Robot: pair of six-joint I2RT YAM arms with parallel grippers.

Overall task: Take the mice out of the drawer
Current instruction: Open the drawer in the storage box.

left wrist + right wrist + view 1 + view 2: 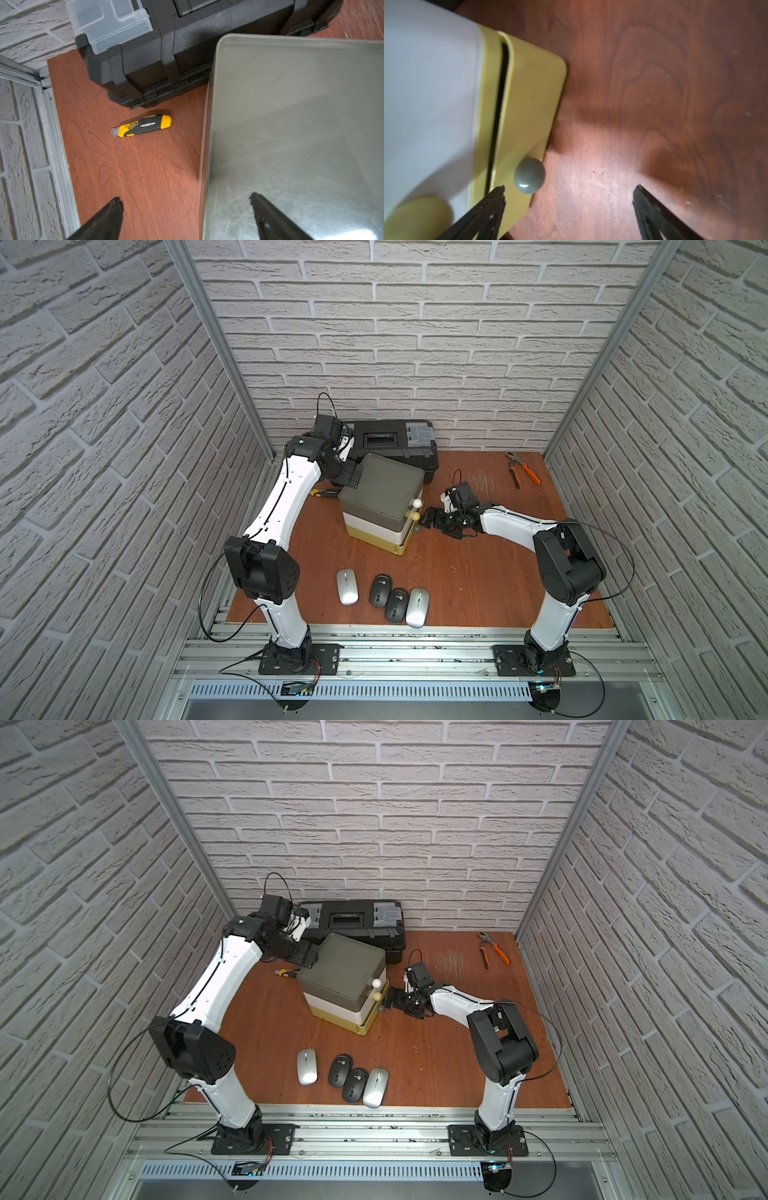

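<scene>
Both grippers are empty, jaws spread wide. On the left, the left gripper (187, 199) straddles the far-left corner of the drawer unit (382, 489), one finger over its grey top and one over the table (135, 176). Whether it touches the top I cannot tell. If it is not bracing, a pull on a drawer could slide the whole unit. A utility knife (142, 125) lies just left of the unit and could get bumped.

Near the front edge lie a silver mouse (347, 586), a black mouse (380, 590), a second black mouse (397, 605) and a second silver mouse (417, 607), the last three touching. No other mouse is in view; any left is probably inside a drawer.

On the right, the right gripper (569, 190) hovers by the grey knob (530, 175) of the yellow bottom drawer (529, 93), which is slightly ajar. The knob sits close to one finger rather than centred, so closing could glance off its round surface, or a sharp tug could pull the drawer right out.
</scene>
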